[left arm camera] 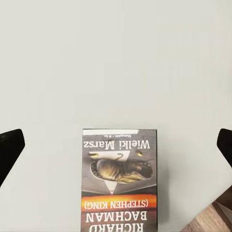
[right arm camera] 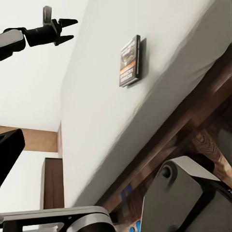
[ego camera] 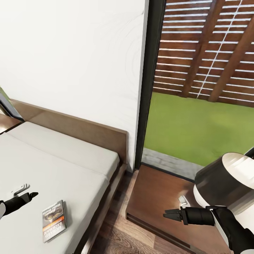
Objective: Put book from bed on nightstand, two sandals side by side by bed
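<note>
Left gripper (ego camera: 31,194) hovers over the plain off-white mattress of the low dark-brown-framed bed (ego camera: 70,165), fingers spread wide, nothing between them. My left wrist camera has one dark fingertip (left arm camera: 9,147) at each edge of its picture, with the book on the mattress between. The thin dark paperback book with the orange band and white "RICHARD BACHMAN" lettering (ego camera: 54,220) lies flat on the mattress, just beyond those fingertips, not touching them, near the bed's right edge. Same book (left arm camera: 119,180) lies centred between the two fingers in the left wrist picture, cover up, clear of both.

Brown wood-plank floor (ego camera: 116,233) shows in the gap past the bed's edge. Right of that is a glossy dark reddish-brown wooden nightstand (ego camera: 155,197), a small white object on its top near my right fingertips.

Right gripper (ego camera: 165,214) hangs above the nightstand top, pointing toward the bed, holding nothing; fingers look close together, but I cannot tell how far apart. Right wrist camera catches the book (right arm camera: 129,61) on the mattress and my left gripper (right arm camera: 72,29) above it, fingers apart.

Behind the nightstand, a tall dark-framed window (ego camera: 151,70) looks onto green grass (ego camera: 197,130).
</note>
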You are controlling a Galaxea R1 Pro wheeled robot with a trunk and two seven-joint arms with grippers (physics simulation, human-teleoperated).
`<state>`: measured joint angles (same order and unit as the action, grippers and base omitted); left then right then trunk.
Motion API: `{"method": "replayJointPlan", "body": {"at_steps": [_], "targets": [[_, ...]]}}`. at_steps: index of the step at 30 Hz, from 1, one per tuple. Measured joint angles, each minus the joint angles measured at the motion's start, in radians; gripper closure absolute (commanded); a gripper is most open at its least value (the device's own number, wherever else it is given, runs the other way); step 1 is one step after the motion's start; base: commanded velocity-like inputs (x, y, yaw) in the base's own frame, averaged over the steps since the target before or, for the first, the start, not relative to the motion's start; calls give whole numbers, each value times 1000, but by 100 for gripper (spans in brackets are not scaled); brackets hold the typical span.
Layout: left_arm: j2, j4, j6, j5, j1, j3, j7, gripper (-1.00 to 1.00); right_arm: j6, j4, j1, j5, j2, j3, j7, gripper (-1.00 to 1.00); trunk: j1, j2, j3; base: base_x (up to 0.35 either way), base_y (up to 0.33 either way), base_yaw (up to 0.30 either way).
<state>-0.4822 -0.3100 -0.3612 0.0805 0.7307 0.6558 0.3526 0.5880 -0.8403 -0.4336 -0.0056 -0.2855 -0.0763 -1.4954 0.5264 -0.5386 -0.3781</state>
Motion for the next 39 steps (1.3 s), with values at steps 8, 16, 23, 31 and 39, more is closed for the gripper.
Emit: {"method": "replayJointPlan", "body": {"at_steps": [8,16,23,31,39], "targets": [[0,0,-1,0,0,0,0,-100,1,0,0,0,0,0,0,-100,0,0,-13,0,0,0],[0,0,0,0,0,0,0,-100,0,0,0,0,0,-1,0,-100,0,0,-25,0,0,0],[0,0,0,-1,0,0,0,-100,0,0,0,0,0,-1,1,-100,0,0,-37,0,0,0],[0,0,-1,-2,0,1,1,-100,0,0,0,0,-1,-3,3,-100,0,0,-49,0,0,0],[1,2,0,-22,0,44,3,-100,1,1,0,0,-1,-4,3,-100,0,0,-62,0,0,0]]}}
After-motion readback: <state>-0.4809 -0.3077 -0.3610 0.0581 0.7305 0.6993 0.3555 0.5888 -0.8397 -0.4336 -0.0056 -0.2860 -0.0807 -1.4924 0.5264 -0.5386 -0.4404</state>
